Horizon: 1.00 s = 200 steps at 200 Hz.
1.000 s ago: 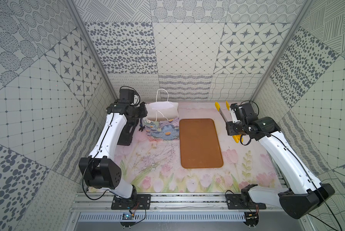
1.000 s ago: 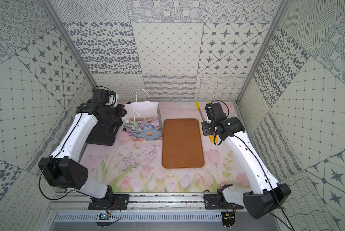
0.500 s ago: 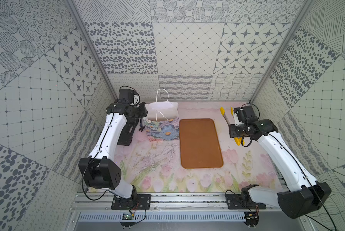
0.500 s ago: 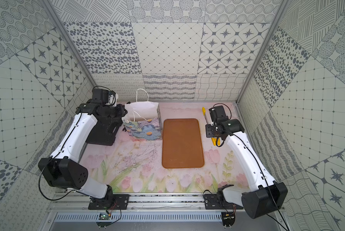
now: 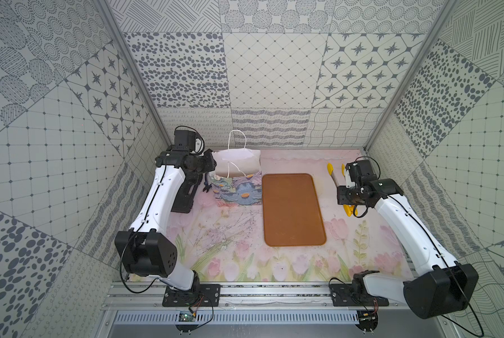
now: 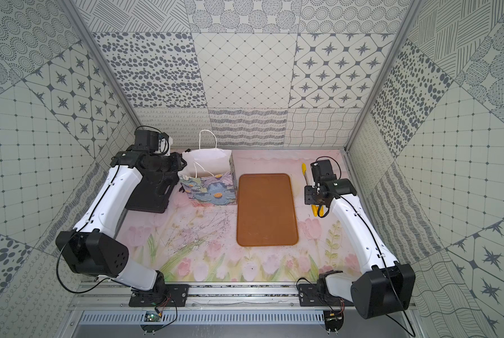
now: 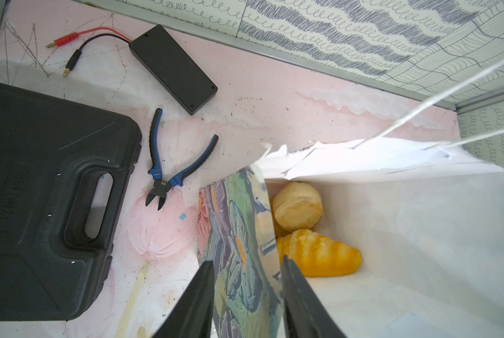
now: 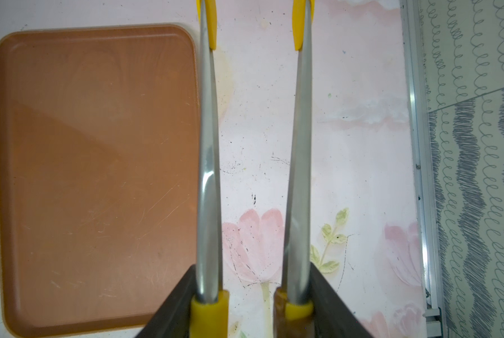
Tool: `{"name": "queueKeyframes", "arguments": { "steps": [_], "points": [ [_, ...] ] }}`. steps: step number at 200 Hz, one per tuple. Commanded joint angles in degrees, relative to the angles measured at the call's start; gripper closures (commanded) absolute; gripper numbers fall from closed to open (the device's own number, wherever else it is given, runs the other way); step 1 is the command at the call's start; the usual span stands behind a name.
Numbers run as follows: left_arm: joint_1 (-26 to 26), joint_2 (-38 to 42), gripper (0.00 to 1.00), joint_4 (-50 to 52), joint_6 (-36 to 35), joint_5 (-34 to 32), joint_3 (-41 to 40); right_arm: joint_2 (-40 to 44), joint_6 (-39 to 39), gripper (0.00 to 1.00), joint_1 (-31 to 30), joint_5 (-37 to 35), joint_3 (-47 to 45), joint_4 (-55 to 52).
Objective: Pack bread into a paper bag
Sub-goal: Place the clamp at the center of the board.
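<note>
Paper so thin may snag: the left gripper (image 7: pixel 246 262), jaws parted astride the paper bag's (image 7: pixel 391 219) left wall, could tip it, spilling the bread (image 7: pixel 297 207) inside, while the right gripper (image 8: pixel 252 278) clamps empty yellow-tipped tongs (image 8: pixel 208 146).

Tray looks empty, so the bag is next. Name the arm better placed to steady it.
Left, likely. The left gripper straddles a side wall of the paper bag, open, with bread inside. The right gripper holds the tongs, beyond the tray from the bag.
</note>
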<state>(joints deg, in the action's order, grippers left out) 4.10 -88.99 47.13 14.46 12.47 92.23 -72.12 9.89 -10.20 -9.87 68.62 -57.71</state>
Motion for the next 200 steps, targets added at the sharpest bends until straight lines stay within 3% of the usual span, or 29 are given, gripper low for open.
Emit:
{"name": "queueKeyframes", "arguments": {
  "steps": [1, 62, 81, 115, 171, 200],
  "points": [
    [0.1, 1.1, 0.57, -0.1, -0.9, -0.6, 0.7, 0.8, 0.1, 0.44, 0.8, 0.3, -1.3, 5.4],
    [0.0, 1.2, 0.51, 0.6, -1.3, -1.2, 0.9, -1.3, 0.2, 0.44, 3.2, 1.7, -3.6, 8.4],
    [0.0, 1.3, 0.42, 0.8, -1.5, -1.7, 0.9, -2.0, 0.0, 0.44, 3.5, 1.9, -3.9, 9.0],
    [0.0, 1.4, 0.40, 0.9, -1.8, -2.1, 0.9, -3.2, -0.3, 0.44, 4.0, 2.0, -4.7, 10.0],
    [0.0, 1.5, 0.14, 0.9, -1.7, -3.3, 1.0, -4.6, -0.4, 0.45, 4.5, 2.0, -5.9, 10.7],
    [-0.1, 1.5, 0.08, 1.2, -1.7, -3.7, 1.5, -5.6, -0.1, 0.45, 4.6, 1.6, -6.4, 10.4]
  ]
}}
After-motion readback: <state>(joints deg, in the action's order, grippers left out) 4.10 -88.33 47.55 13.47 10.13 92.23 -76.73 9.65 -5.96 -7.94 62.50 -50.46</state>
